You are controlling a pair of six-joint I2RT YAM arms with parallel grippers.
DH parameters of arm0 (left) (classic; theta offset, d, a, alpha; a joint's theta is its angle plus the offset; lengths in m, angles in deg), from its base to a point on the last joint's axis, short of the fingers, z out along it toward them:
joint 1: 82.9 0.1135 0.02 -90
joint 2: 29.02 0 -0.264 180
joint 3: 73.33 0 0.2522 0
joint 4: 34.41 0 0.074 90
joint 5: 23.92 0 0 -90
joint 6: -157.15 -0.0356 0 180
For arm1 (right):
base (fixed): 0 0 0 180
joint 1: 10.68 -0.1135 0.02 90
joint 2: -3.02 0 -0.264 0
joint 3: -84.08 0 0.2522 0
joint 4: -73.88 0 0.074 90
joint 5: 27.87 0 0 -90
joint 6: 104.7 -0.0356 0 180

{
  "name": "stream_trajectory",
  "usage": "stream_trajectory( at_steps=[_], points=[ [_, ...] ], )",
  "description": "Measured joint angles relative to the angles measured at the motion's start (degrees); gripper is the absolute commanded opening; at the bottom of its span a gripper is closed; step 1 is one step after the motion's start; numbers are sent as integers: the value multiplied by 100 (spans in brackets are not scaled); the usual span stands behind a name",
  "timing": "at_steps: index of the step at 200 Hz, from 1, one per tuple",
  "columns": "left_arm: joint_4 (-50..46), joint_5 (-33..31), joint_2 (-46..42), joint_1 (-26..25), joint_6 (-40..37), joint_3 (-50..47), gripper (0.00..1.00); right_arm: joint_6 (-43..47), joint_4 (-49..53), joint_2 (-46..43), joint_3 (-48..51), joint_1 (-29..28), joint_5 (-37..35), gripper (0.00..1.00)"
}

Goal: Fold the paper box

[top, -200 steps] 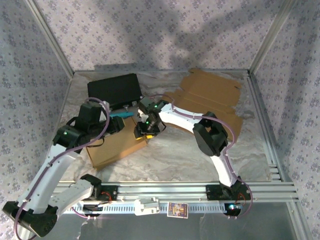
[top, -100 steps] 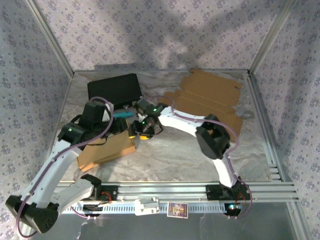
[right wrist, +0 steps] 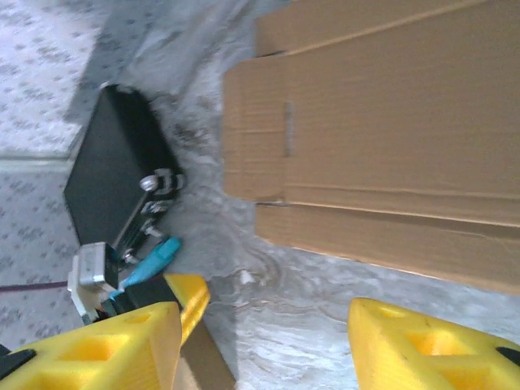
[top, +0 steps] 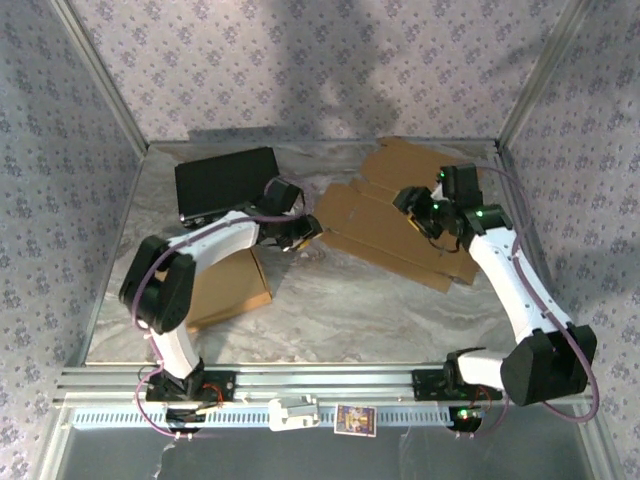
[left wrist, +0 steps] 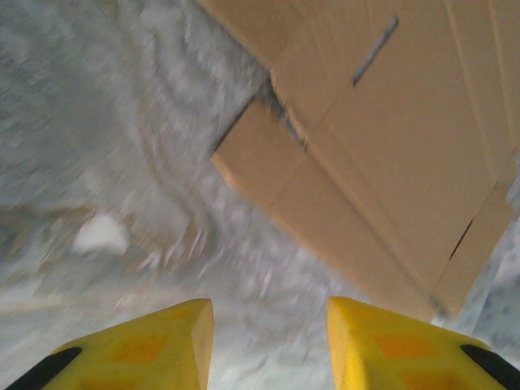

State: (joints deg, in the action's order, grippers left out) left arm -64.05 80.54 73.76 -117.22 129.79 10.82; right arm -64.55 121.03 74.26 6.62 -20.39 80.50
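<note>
Flat cardboard (top: 385, 225), not yet folded
Both empty: left claw (left wrist: 268, 325) and right claw (right wrist: 266, 321) gape, cardboard ahead of each; pinch a flap edge squarely.

place: robot lab cell | evidence: patterned walls (top: 300, 70), aluminium frame (top: 330, 379)

No readable text, card (top: 355, 420) print too small

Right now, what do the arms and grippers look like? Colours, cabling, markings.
Left arm and right arm: white links, black joint housings, a purple cable along each; green lights on the right. Left gripper and right gripper: yellow fingers with recessed patches, black ends.
</note>
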Motion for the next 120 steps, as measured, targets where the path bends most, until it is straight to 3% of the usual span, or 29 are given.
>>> stream_trajectory(
  at_steps=[46, 120],
  points=[
    [1316, -352, 990, 9, 920, 254, 43, -391, -240, -623, 570, 518, 297, 60],
    [2710, -673, 1547, -11, 1707, 129, 38, -463, -173, -1110, 570, 914, 717, 59]
  ],
)
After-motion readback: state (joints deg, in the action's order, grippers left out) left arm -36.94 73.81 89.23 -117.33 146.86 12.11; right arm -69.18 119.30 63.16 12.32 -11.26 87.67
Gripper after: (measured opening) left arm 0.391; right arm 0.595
